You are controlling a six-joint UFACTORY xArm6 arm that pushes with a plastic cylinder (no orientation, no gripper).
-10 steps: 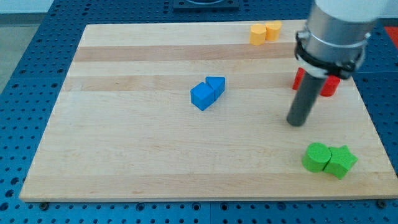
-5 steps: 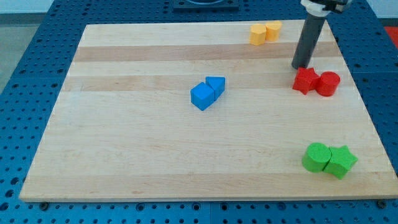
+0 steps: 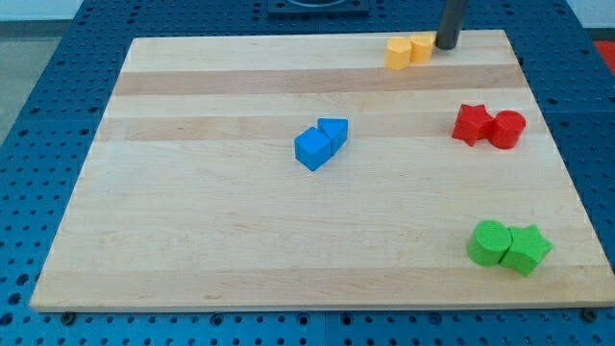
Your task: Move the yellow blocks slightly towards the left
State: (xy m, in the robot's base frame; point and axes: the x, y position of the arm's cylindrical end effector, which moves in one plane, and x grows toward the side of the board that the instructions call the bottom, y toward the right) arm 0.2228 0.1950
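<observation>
Two yellow blocks sit touching near the board's top edge, right of centre: a larger orange-yellow block (image 3: 399,54) on the left and a smaller yellow block (image 3: 422,46) on the right. My tip (image 3: 446,46) stands just to the right of the smaller yellow block, close to it or touching it; I cannot tell which. The rod rises out of the view's top.
A blue cube (image 3: 311,149) and a blue triangular block (image 3: 333,132) touch near the board's centre. A red star-like block (image 3: 472,124) and a red cylinder (image 3: 507,129) sit at the right. Two green blocks (image 3: 507,246) lie at the lower right. The wooden board (image 3: 192,221) lies on a blue perforated table.
My tip has moved from the board's right middle, past the red blocks, up to the top edge beside the yellow blocks. No block has visibly moved.
</observation>
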